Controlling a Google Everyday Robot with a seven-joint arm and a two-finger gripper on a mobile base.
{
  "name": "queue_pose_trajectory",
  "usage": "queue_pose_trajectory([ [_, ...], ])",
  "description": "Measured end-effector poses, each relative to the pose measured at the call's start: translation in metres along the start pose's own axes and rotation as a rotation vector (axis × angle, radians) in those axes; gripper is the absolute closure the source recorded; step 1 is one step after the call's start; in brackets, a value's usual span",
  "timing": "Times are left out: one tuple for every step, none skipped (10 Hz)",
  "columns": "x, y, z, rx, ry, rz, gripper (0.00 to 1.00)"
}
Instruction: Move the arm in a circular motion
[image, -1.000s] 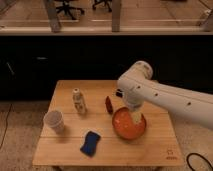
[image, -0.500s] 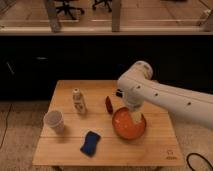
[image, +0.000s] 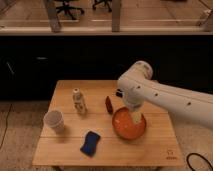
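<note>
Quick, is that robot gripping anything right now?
End effector: at the tip of the arm, down over the orange bowl; open, closed or holding cannot be told.

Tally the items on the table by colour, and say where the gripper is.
White: 2 (cup, bottle)
Orange: 1 (bowl)
Blue: 1 (sponge)
Dark red: 1 (red item)
Black: 1 (black item behind arm)
Total: 6
Gripper hangs over the bowl.

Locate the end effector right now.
Camera view: the end effector, at the tip of the arm, points down over the orange bowl on the wooden table's picture-right half, beside the small dark red object.
</note>
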Motion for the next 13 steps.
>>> queue_pose_trajectory([
  [0.0, 0.0, 0.0, 0.0, 0.0, 0.0, 0.2],
  [0.0, 0.0, 0.0, 0.0, 0.0, 0.0, 0.2],
  [0.0, 0.0, 0.0, 0.0, 0.0, 0.0, 0.2],
  [0.0, 0.0, 0.0, 0.0, 0.0, 0.001, 0.2],
  [-0.001, -0.004, 0.0, 0.0, 0.001, 0.0, 0.2],
  [-0.01, -0.017, 0.0, 0.004, -0.001, -0.007, 0.2],
  [-0.018, -0.028, 0.001, 0.003, 0.0, -0.014, 0.2],
  [-0.021, -0.034, 0.001, 0.001, 0.001, -0.015, 0.2],
  [-0.021, -0.036, 0.0, 0.0, 0.002, -0.013, 0.2],
  [-0.016, -0.036, 0.0, -0.001, 0.002, -0.015, 0.2],
  [-0.009, -0.039, 0.001, -0.004, 0.0, -0.008, 0.2],
  [-0.008, -0.045, 0.002, -0.006, -0.001, -0.007, 0.2],
  [-0.012, -0.057, 0.003, -0.005, -0.006, -0.004, 0.2],
])
